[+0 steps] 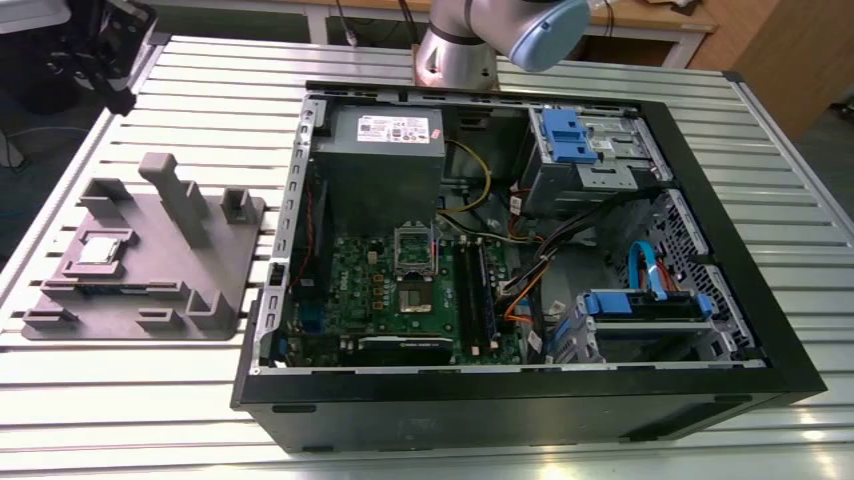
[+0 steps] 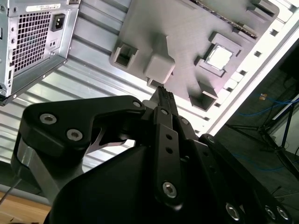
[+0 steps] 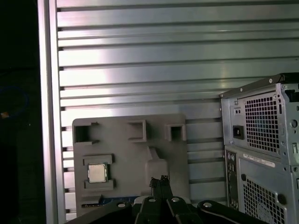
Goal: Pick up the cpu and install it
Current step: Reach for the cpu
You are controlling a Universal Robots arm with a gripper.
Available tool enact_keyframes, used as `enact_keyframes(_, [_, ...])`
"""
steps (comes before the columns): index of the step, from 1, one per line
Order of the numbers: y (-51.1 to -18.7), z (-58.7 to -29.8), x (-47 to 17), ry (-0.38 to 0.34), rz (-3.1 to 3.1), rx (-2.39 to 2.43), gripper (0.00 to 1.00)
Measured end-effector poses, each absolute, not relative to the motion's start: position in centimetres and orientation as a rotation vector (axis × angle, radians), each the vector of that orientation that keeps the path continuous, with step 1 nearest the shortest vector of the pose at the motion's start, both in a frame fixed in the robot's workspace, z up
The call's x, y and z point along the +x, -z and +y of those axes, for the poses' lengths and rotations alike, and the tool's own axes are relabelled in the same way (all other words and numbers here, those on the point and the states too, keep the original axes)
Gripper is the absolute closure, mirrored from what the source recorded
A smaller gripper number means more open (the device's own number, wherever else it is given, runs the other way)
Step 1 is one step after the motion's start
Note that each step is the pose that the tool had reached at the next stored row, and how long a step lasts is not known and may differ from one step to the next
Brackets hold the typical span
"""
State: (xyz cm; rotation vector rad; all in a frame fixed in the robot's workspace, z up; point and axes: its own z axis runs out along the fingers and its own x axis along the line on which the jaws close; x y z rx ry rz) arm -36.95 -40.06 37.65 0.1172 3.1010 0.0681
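The cpu (image 1: 104,247) is a small silver square lying flat in a recess of the grey plastic fixture (image 1: 147,290), on the exterior view's left, outside the computer case. Both wrist views show it too: cpu (image 2: 219,57), cpu (image 3: 97,173). My gripper (image 3: 158,180) hangs high above the fixture (image 3: 131,158), well apart from the chip, its two thin black fingers pressed together with nothing between them. In the second wrist view the gripper (image 2: 163,93) points toward the fixture (image 2: 187,28). Inside the case, the green motherboard (image 1: 360,290) carries the dark socket (image 1: 416,299) with its metal frame raised.
The open black computer case (image 1: 534,400) lies on a slatted metal table (image 1: 160,420). Inside are a power supply (image 1: 380,130), blue drive bays (image 1: 641,305) and loose cables (image 1: 534,270). The arm's base (image 1: 461,55) stands behind the case. The fixture has tall upright blocks (image 1: 180,195).
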Motion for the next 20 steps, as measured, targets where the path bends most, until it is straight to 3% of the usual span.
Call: enact_keyframes(20, [-37.11,-40.33,-37.94,-0.068,3.101,0.117,0.9])
